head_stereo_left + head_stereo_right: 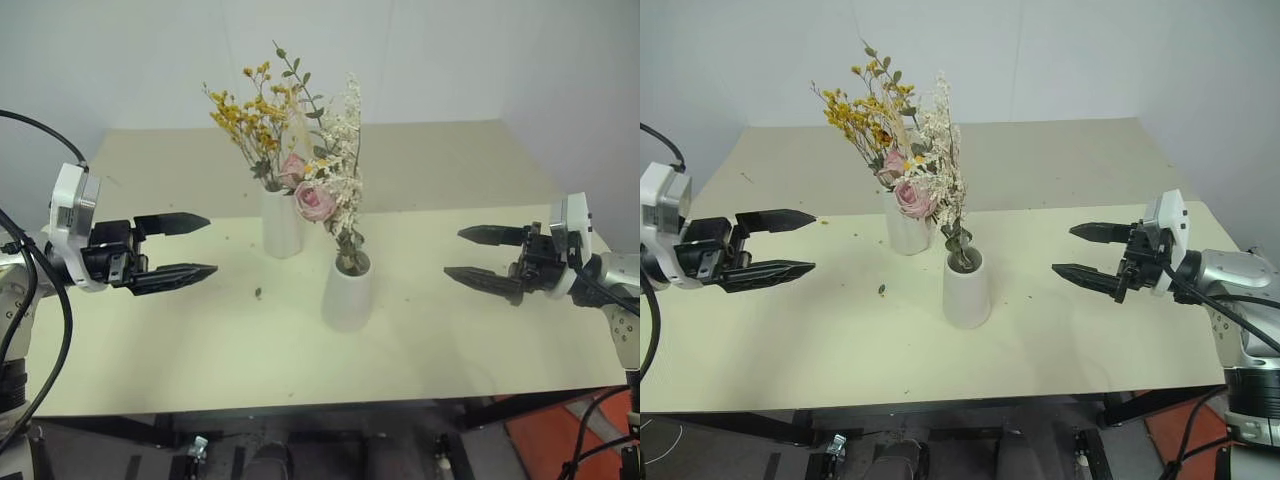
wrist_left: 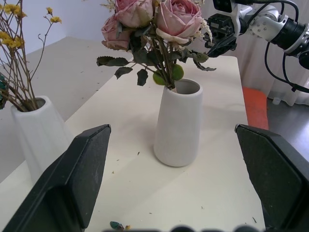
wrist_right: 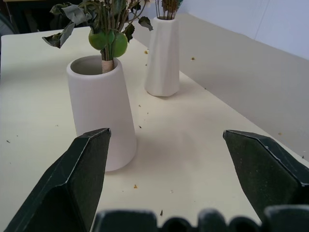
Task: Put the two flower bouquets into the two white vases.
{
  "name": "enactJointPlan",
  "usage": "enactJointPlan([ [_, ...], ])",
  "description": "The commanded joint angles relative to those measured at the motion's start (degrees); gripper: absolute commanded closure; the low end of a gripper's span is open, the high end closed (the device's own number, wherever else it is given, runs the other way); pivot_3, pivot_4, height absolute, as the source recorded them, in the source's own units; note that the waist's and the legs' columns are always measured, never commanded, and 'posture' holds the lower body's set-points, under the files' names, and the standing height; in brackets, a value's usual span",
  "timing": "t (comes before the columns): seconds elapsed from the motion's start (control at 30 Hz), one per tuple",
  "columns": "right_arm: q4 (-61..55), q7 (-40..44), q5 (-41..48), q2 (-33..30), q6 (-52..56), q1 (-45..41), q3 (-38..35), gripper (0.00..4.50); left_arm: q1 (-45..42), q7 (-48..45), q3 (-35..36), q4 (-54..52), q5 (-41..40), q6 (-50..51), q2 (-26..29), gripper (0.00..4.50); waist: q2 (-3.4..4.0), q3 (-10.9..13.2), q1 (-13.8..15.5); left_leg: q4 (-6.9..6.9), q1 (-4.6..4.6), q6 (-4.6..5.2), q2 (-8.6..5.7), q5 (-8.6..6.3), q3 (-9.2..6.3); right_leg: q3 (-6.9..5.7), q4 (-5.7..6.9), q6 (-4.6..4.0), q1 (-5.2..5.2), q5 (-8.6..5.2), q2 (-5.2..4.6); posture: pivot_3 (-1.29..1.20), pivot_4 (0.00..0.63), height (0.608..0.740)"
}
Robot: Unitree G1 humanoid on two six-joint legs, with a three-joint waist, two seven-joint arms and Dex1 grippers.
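Two white vases [image 1: 347, 292] stand on the cream table [image 1: 480, 350]

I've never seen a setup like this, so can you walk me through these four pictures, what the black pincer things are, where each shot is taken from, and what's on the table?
This is a two-armed robot. The black pincers are its hands: the left hand and the right hand, both open and holding nothing. Two pictures come from cameras on its head, looking down over the cream table. The other two come from a camera on each wrist, looking out between that hand's fingers.

On the table stand two white vases. The wider vase, nearer the robot, holds the bunch of pink roses with white filler and green leaves. The slimmer vase behind it holds the spray of small yellow flowers. Small crumbs of dried plant lie scattered on the table. The hands sit off to either side, clear of both vases.
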Motion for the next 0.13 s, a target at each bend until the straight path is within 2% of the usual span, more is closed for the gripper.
enactJointPlan([
  [0.03,-0.9,0.4,0.6,-1.6,0.1,-0.5,-2.6,0.06,0.3,0.6,2.1,-1.8,-1.3,-0.2,1.1,0.00,0.00,0.0,0.0,0.00,0.00,0.00,0.00,0.00,0.00,0.00,0.00,0.00,0.00,0.00,0.00,0.00,0.150,0.740],
  [0.13,-0.9,0.4,0.6,-1.9,0.0,-0.5,-2.6,0.06,0.6,0.9,2.2,-2.1,-1.5,-0.2,1.0,0.00,0.00,0.0,0.0,0.00,0.00,0.00,0.00,0.00,0.01,0.00,0.00,0.00,0.00,0.00,0.00,0.00,0.150,0.740],
])
